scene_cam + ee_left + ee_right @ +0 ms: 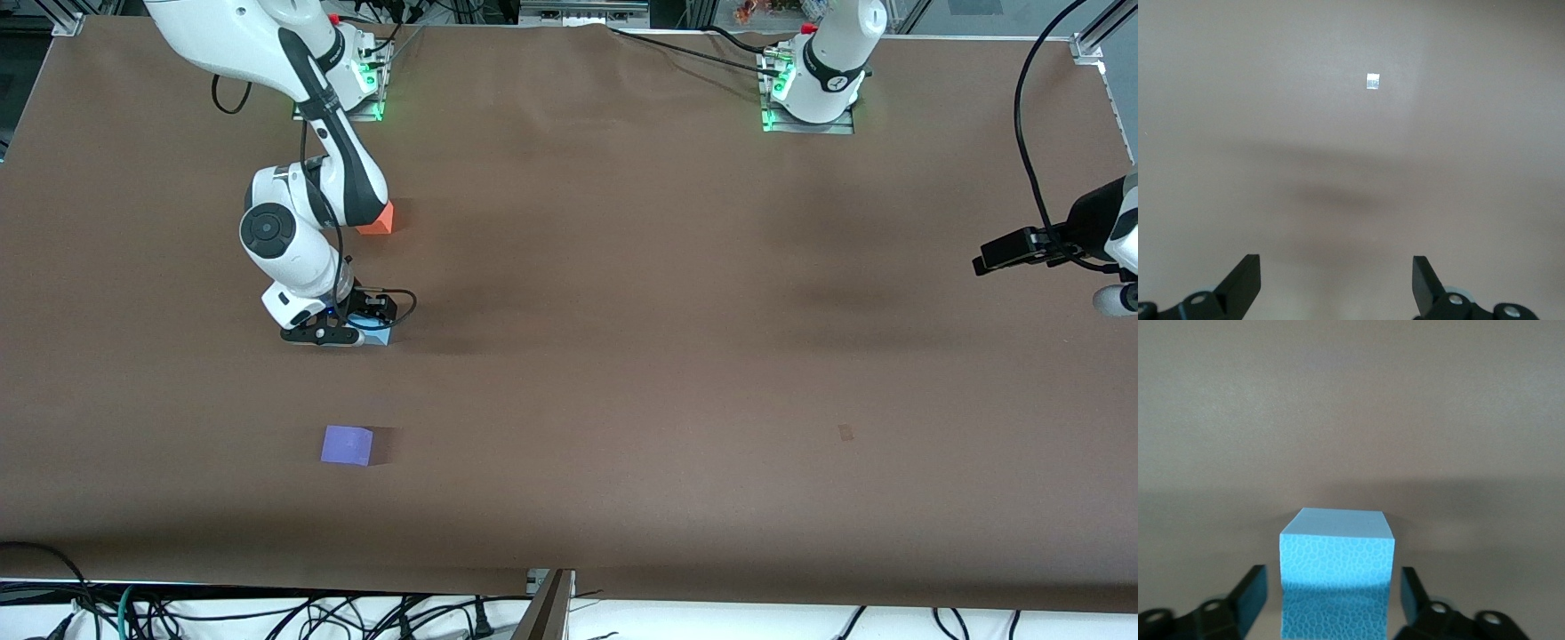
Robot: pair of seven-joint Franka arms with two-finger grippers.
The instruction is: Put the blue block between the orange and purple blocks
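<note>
The blue block (380, 336) sits on the brown table, between the orange block (379, 220), farther from the front camera and partly hidden by the right arm, and the purple block (347, 444), nearer to it. My right gripper (357, 327) is low over the blue block. In the right wrist view the gripper (1335, 579) is open and straddles the blue block (1337, 553), with a gap on each side. My left gripper (1117, 300) waits at the left arm's end of the table. It is open and empty in the left wrist view (1337, 268).
The brown table cover (622, 311) is bare in the middle. A small faint mark (845, 433) lies on it toward the left arm's end; it shows as a pale square (1372, 81) in the left wrist view. Cables hang along the table's near edge.
</note>
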